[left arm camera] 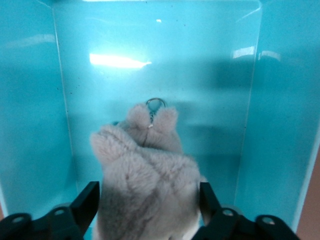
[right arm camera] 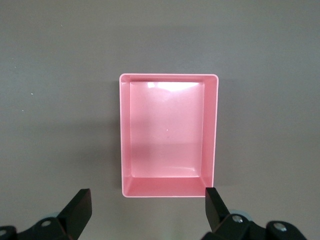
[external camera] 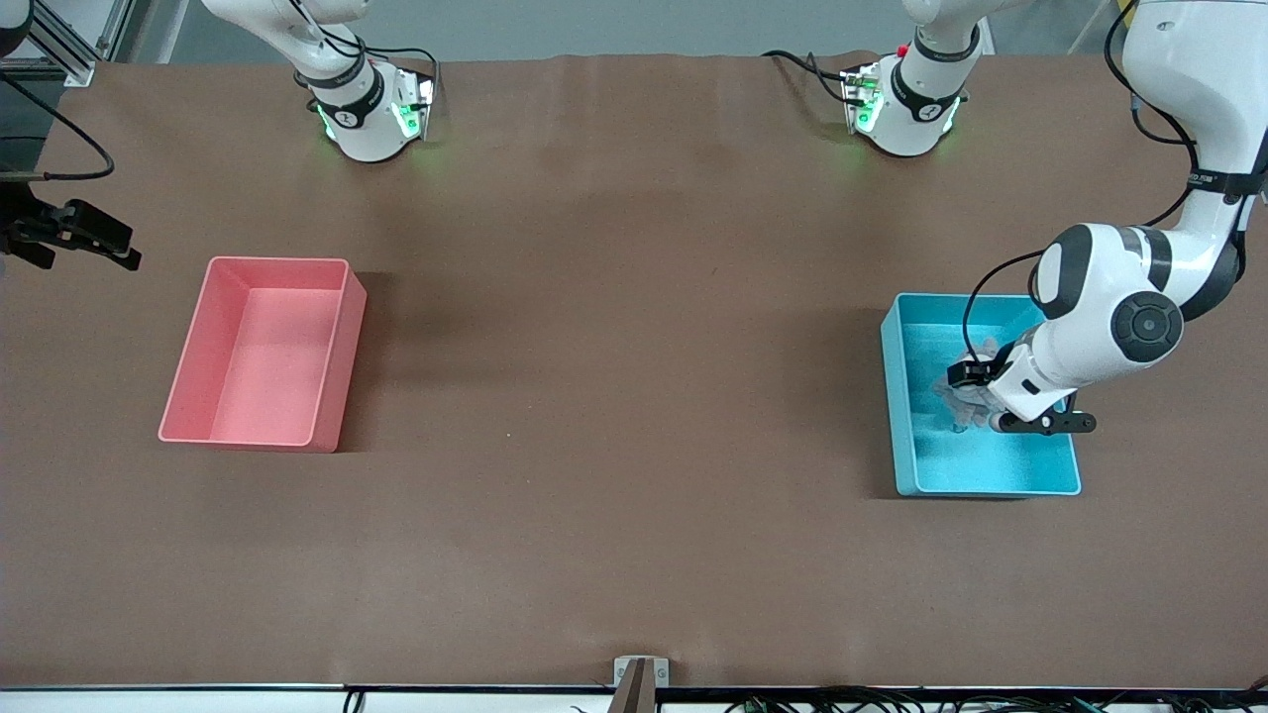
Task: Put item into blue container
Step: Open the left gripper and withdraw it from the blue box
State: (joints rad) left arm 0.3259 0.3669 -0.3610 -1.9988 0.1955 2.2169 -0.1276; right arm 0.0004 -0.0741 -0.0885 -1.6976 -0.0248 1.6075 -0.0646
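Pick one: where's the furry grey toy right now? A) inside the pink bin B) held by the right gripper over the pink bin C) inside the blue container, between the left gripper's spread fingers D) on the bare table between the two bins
C: the left wrist view shows the furry grey toy down inside the blue container, with the left gripper open around it, fingers apart on either side.

Wide bare counter (external camera: 614,396) between pink bin (external camera: 260,352) and blue container (external camera: 906,396); plush item (left arm camera: 147,180) and left end effector (left arm camera: 150,210) filling the container's middle.
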